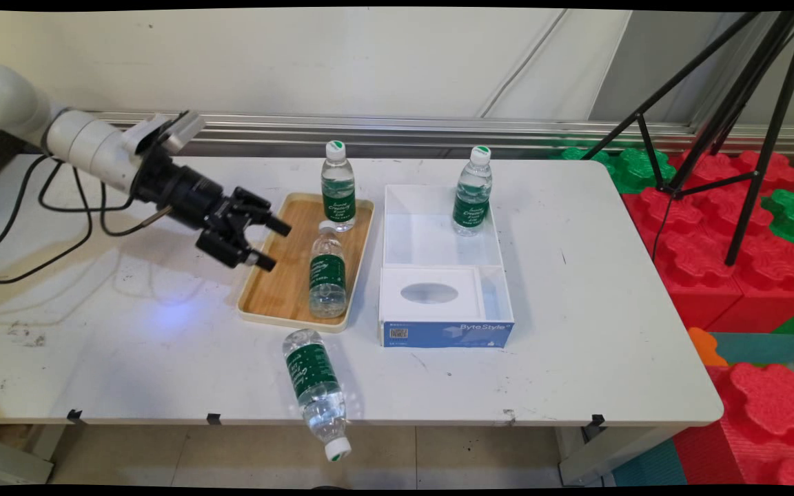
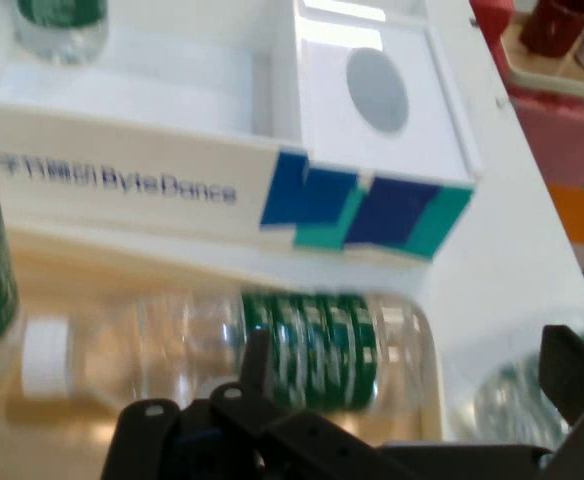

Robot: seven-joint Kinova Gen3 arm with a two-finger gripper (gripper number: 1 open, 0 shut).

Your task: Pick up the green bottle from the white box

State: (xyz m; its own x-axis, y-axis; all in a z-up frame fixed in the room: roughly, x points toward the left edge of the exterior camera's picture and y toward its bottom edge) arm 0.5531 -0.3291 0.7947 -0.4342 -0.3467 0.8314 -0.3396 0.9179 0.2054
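- While my black gripper (image 1: 267, 242) hangs over the left rim of the bamboo tray (image 1: 275, 289), I see its two fingers spread wide, gripping nothing.
- Nearest to it, a clear plastic water bottle with a green label lies flat in the tray (image 1: 327, 273), white cap toward twelve o'clock; my hand view shows the same lying bottle (image 2: 272, 345) across the wood grain.
- At the tray's twelve o'clock end a second bottle (image 1: 338, 186) stands upright, white cap on.
- At three o'clock of the tray sits a shallow white box (image 1: 397, 220) with a blue front strip, rectangular; a third bottle (image 1: 473, 192) stands upright in its far right corner.
- Filling the box's near section is a white tissue pack (image 1: 430, 294) with an oval slot.
- At six o'clock of the tray a fourth bottle (image 1: 316, 390) lies on the white table (image 1: 576, 344), its capped neck overhanging the near edge.
- Red and green foam blocks (image 1: 721, 241) and a black tripod (image 1: 748, 124) stand past the table's three o'clock side.
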